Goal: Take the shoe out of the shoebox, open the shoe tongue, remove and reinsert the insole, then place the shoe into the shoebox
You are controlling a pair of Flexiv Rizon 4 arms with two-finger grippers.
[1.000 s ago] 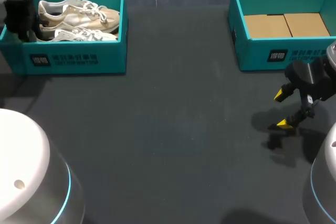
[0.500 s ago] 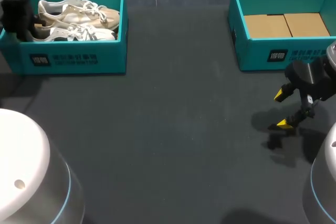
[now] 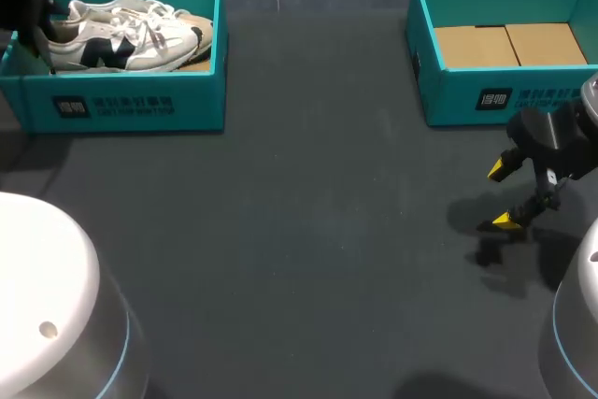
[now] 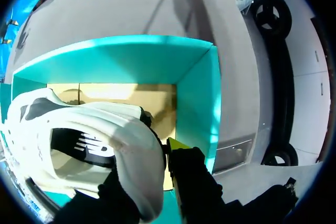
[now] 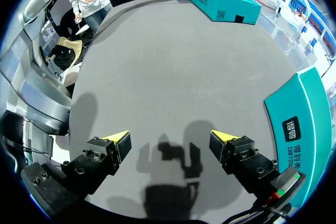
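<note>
Left pincer (image 4: 160, 153) clamped on the heel of a white shoe (image 3: 121, 39) with dark side panels, inside the teal shoebox (image 3: 131, 105) at the far left of the table (image 3: 299, 231), toe pointing away from the fingers. Light, soft in the upper and firmer at the heel, the shoe probably lifts best by that stiff rim, though the toe may sag or swing. Right pincer (image 3: 509, 195) hangs with fingers wide apart over the tabletop, near the other shoebox (image 3: 505, 95), well apart from the shoe
</note>
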